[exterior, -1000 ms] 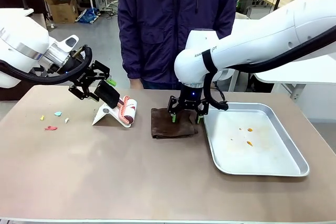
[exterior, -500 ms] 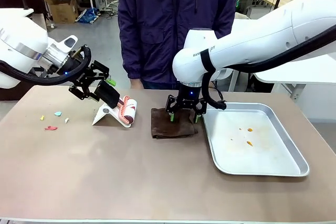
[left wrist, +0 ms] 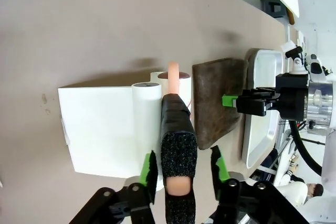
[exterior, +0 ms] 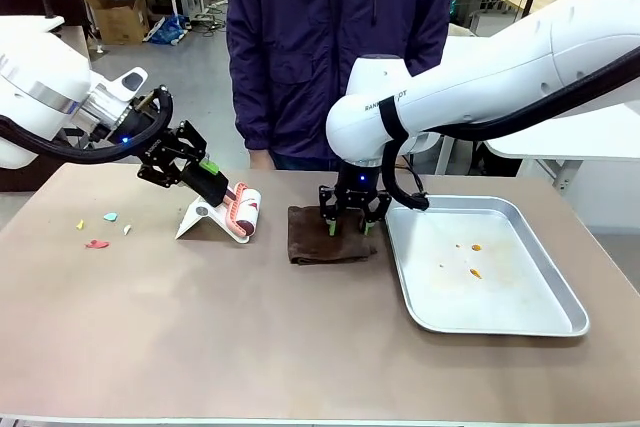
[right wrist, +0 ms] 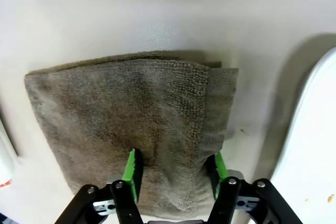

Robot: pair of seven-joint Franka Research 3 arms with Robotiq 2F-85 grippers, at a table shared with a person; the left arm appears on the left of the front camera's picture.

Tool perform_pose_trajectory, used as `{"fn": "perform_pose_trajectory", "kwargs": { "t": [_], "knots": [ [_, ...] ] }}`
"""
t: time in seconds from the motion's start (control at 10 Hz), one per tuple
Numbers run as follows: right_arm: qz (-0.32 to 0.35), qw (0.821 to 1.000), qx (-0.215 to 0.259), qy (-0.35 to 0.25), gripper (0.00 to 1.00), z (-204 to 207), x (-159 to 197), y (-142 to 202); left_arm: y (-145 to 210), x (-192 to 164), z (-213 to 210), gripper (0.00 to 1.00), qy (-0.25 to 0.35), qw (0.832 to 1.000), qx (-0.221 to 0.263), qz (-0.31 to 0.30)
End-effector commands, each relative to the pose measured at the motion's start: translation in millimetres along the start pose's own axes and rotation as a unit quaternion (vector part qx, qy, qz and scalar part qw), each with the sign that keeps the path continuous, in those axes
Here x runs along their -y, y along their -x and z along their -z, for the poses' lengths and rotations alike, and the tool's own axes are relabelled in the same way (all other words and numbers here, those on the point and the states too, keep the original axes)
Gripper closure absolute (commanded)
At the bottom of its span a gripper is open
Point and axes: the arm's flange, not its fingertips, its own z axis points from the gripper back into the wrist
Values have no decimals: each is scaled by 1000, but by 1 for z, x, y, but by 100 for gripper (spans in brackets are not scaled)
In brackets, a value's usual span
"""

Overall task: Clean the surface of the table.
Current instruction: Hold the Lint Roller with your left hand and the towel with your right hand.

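The brownish table (exterior: 250,347) carries small coloured scraps (exterior: 97,243) at its left. A lint roller (exterior: 243,209) rests on a white stand (exterior: 205,219). My left gripper (exterior: 212,179) straddles its black handle (left wrist: 177,135). In the left wrist view one green pad (left wrist: 150,169) lies against the handle and the other stands slightly off it. My right gripper (exterior: 349,225) points down onto a folded brown cloth (exterior: 320,242). Its pads (right wrist: 131,174) are apart and pressed into the cloth (right wrist: 121,108), which lies flat between them.
A shiny metal tray (exterior: 500,292) with a few orange crumbs (exterior: 475,272) sits right of the cloth, close to my right gripper. A person in a dark jacket (exterior: 330,47) stands at the far edge. The near edge of the table is bare.
My left gripper has come down around the roller handle and narrowed. My right gripper's fingers have drawn closer together on the cloth and shifted slightly left.
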Motion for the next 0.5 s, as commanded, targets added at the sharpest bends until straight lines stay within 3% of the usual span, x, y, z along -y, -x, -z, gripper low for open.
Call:
{"fn": "perform_pose_trajectory", "kwargs": {
  "t": [0.0,0.1,0.2,0.4],
  "knots": [
    [18,1000,11,6,100,1,-4,-1,-4,-3,-2,100,8,1000,-1,15],
    [19,1000,9,4,100,2,-3,-1,-4,-4,-2,94,8,1000,0,16],
    [20,1000,5,3,100,2,-3,-1,-3,-4,-2,100,8,1000,1,17],
    [23,1000,3,-1,100,3,-3,-1,-3,-4,-3,100,9,1000,3,19]
  ]
}}
